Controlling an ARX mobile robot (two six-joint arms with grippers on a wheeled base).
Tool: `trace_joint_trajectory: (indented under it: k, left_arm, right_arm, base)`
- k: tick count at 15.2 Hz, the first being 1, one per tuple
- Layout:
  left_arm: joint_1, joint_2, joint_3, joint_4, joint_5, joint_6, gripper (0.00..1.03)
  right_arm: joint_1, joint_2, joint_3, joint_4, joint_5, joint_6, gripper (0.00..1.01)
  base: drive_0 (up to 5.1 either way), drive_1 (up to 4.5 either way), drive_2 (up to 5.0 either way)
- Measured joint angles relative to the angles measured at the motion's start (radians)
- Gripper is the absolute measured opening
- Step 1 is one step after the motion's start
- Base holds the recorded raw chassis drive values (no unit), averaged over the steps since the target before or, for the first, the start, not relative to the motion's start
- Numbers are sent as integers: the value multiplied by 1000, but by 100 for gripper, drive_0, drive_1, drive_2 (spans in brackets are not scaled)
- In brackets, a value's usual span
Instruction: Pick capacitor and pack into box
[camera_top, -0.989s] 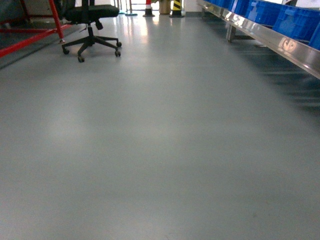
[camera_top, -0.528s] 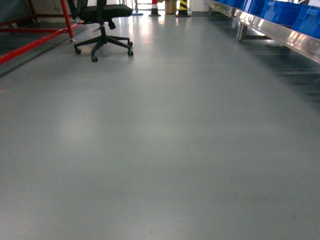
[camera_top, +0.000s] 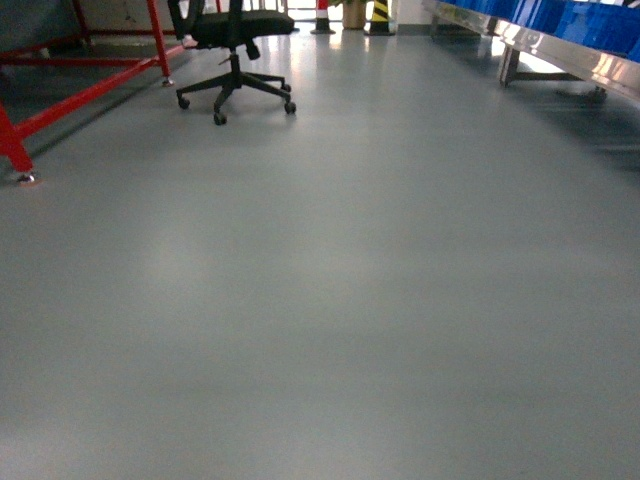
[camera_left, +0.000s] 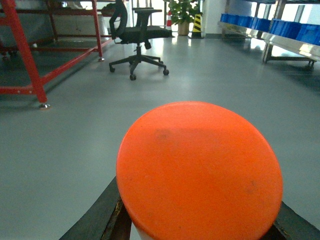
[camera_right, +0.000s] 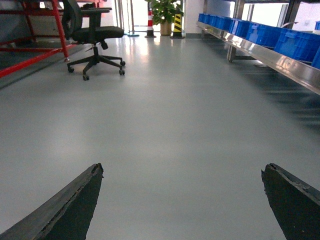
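Observation:
In the left wrist view a capacitor (camera_left: 200, 170), a fat cylinder with a round orange top and a white side, fills the lower middle. My left gripper (camera_left: 200, 220) is shut on it, and a dark finger shows on each side of it at the bottom edge. In the right wrist view my right gripper (camera_right: 183, 167) stands open over bare grey floor with nothing between its fingers. The box is out of view. Neither gripper shows in the head view.
A black office chair (camera_top: 235, 60) stands on the grey floor ahead to the left, beside a red metal frame (camera_top: 60, 90). Blue bins on a steel rack (camera_top: 570, 25) run along the right. A potted plant (camera_right: 165, 12) and a striped bollard (camera_right: 177, 22) stand far ahead.
The head view has swung left: the chair and the blue bins have slid to the right, and the red frame's foot has come into sight on the left.

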Motion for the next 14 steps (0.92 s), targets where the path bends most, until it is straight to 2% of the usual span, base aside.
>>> trace_joint_trajectory:
  k: [14]
  left_arm:
    - [0,0,0,0,1,0,45]
  right_arm:
    - [0,0,0,3,0,0,98]
  base:
    - [-489,247,247]
